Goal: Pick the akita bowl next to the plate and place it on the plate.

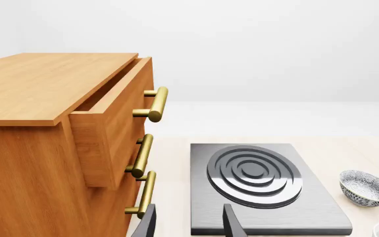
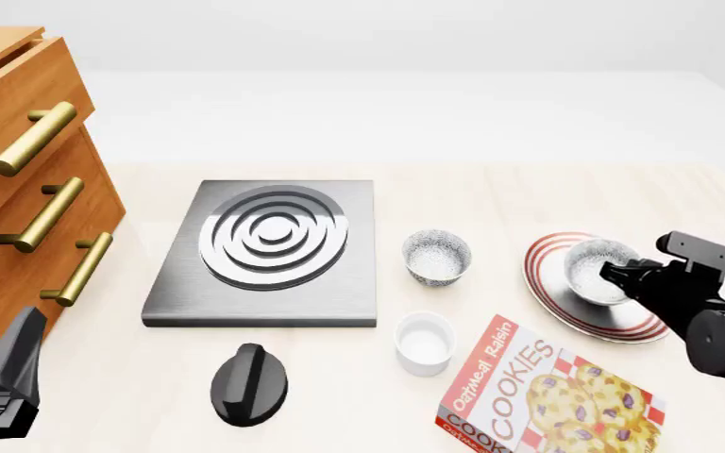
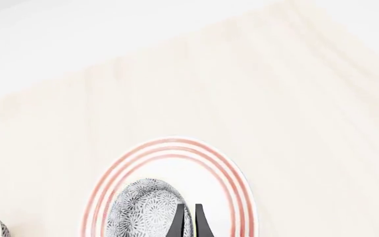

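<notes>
Pale wood tabletop ran out to a blank white background, and my two arms worked from its near edge. On the right side lay the plate, white with thin red rings, and the speckled bowl was over its middle with my right gripper at its rim. In the right wrist view the gripper's dark fingers stood nearly together, pinching the wall of that bowl above the plate; I could not tell whether the bowl's base already touched the plate.

A second speckled bowl sat just left of the plate, apart from it, with a plain white cup nearer to me. A cookie box lay flat by the plate's near edge. Further left were a grey burner slab with round rings and a black knob in front of it.

My left gripper hung low at the left edge beside the wooden drawer cabinet, whose top drawer stood pulled out. In its wrist view the gripper's fingers were spread with nothing between them.
</notes>
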### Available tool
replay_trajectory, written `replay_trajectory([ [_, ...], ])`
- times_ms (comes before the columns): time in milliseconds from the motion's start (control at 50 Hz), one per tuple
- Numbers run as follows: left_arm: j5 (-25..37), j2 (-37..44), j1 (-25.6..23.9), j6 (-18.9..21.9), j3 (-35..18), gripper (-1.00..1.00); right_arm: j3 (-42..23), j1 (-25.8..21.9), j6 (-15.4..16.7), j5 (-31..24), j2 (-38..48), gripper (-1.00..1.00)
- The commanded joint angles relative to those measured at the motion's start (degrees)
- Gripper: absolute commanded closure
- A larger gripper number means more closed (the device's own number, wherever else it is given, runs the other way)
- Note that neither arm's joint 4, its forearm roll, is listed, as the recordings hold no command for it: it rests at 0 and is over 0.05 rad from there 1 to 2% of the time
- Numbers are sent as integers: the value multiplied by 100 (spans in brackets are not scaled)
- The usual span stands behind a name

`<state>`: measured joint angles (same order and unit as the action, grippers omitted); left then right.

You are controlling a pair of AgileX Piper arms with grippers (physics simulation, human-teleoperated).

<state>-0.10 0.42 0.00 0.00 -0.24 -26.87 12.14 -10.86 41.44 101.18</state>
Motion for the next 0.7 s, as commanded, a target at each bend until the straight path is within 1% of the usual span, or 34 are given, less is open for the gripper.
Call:
replay_trajectory([
  [20, 0, 0, 0, 0, 0, -100, -59, 31, 4, 11, 84, 100],
  [540, 0, 0, 0, 0, 0, -100, -90, 41, 19, -25, 124, 100],
  [560, 0, 0, 0, 0, 0, -100, -87, 39, 19, -23, 121, -100],
  [700, 0, 0, 0, 0, 0, -100, -81, 42, 14, -30, 105, -100],
])
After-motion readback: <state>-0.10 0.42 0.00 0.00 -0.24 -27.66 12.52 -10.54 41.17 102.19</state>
